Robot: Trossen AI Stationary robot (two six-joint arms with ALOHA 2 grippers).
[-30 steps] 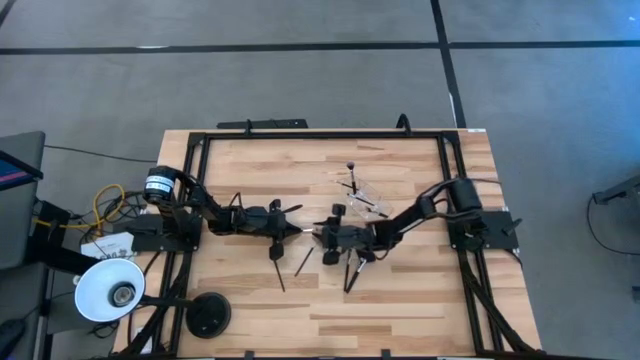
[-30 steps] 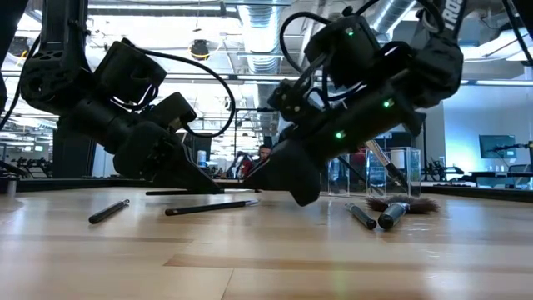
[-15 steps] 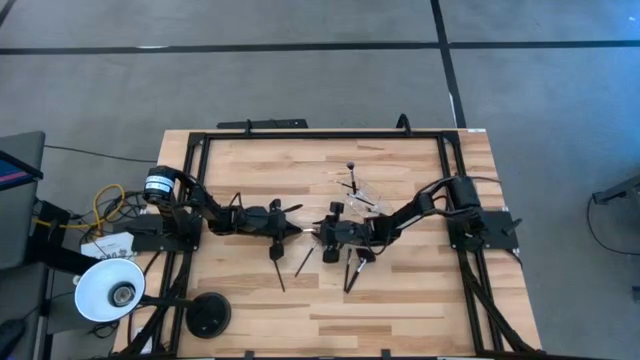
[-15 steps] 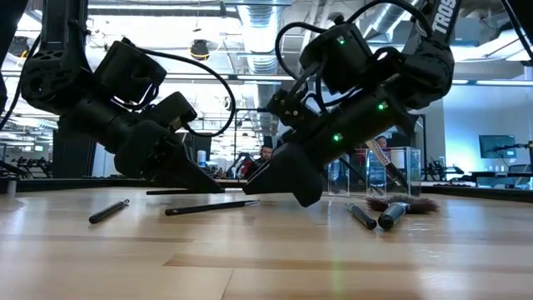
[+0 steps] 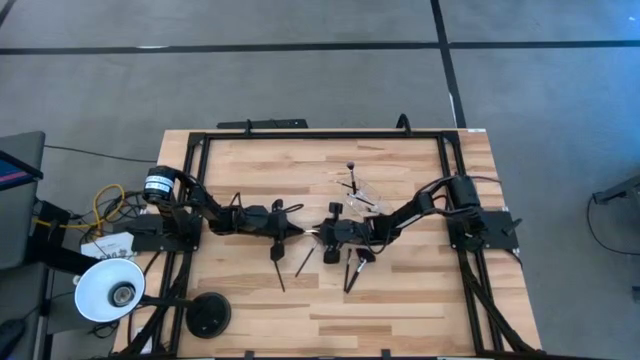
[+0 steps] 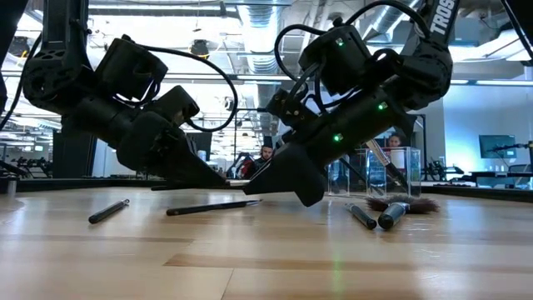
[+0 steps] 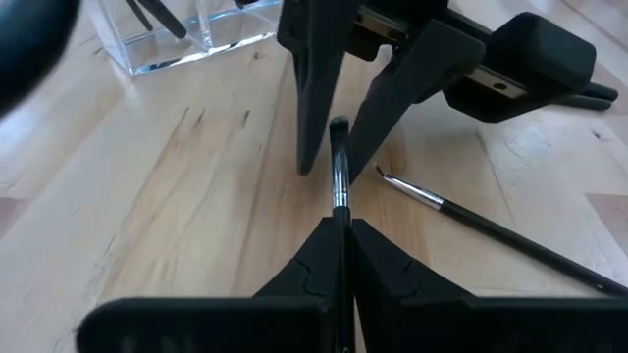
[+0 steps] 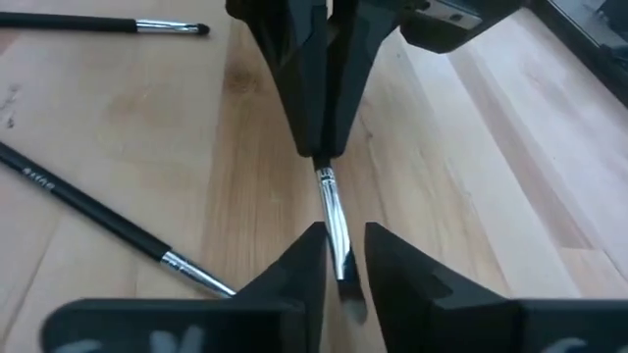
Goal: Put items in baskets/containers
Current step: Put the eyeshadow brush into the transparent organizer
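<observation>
Wooden counter point(image 5: 400, 290) carries our handover: the left gripper point(image 7: 339, 221) clamps one makeup brush point(image 7: 340, 167) mid-counter, tip between the right gripper point(image 8: 341, 245), whose fingers stand narrowly apart. We should close squarely before releasing, then go to the clear cup point(image 5: 362, 197).

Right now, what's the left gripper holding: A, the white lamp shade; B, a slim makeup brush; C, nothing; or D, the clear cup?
B: the left gripper is shut on a slim brush, whose tip reaches between the right gripper's fingers.
</observation>
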